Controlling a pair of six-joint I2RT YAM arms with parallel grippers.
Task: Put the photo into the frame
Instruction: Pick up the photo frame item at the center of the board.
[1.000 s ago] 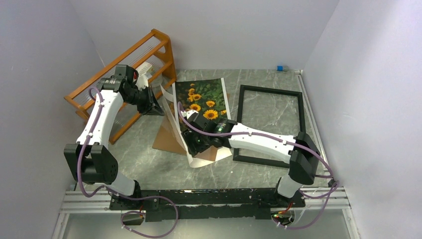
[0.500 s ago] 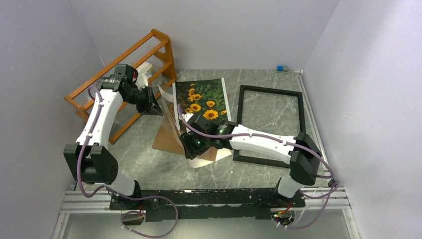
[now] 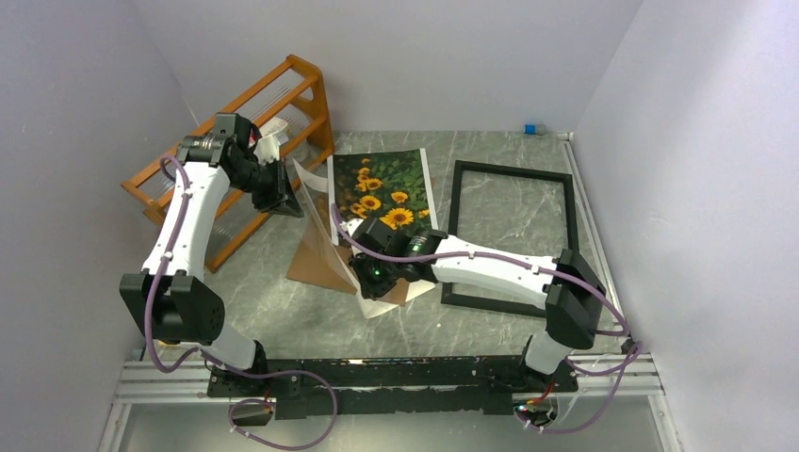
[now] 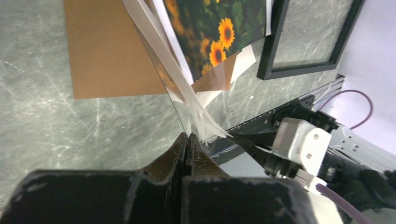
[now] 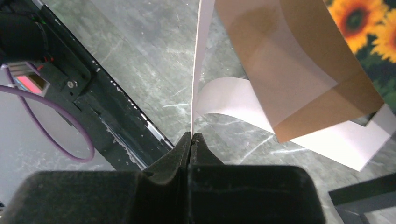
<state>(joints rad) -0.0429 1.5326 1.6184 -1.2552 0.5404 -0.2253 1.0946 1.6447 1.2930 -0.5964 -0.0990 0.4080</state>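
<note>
1. The left arm point(image 3: 188, 226) reaches toward the back left of the grey-green marbled counter point(image 3: 283, 315). The left jaws are closed tight on the corner of a thin clear sheet point(image 3: 316, 207).
2. In the left wrist view that clear sheet point(image 4: 161, 51) runs away from the jaws nearly edge-on. It stands tilted up off the counter.
3. The right arm point(image 3: 490, 264) stretches left across the middle of the counter. The right jaws are pressed together on the edge of a thin white sheet point(image 5: 196, 70).
4. That thin white sheet rises edge-on from the jaws and curls down to the counter beside them. I cannot tell whether it is the print's own white back or a separate piece of paper.
5. The rectangular paper photo of yellow sunflowers on dark green leaves point(image 3: 386, 184) lies picture side up at the middle back of the counter. It sits just left of the frame and is not inside it. Its near end is hidden under the right wrist.
6. The photo also shows in the left wrist view point(image 4: 219, 32) and at the top right corner of the right wrist view point(image 5: 364, 23).
7. The large rectangular picture frame with a thin black border point(image 3: 513, 169) lies flat on the right side of the counter. The counter's marbling shows through its middle. It appears in the left wrist view too point(image 4: 299, 70).
8. A flat brown cardboard board point(image 3: 316, 259) lies on the counter between the two jaws. It lies partly behind the clear sheet and beside the photo's near end point(image 5: 341, 107).
9. An orange wooden rack point(image 3: 318, 108) stands at the back left, behind the left arm.
</note>
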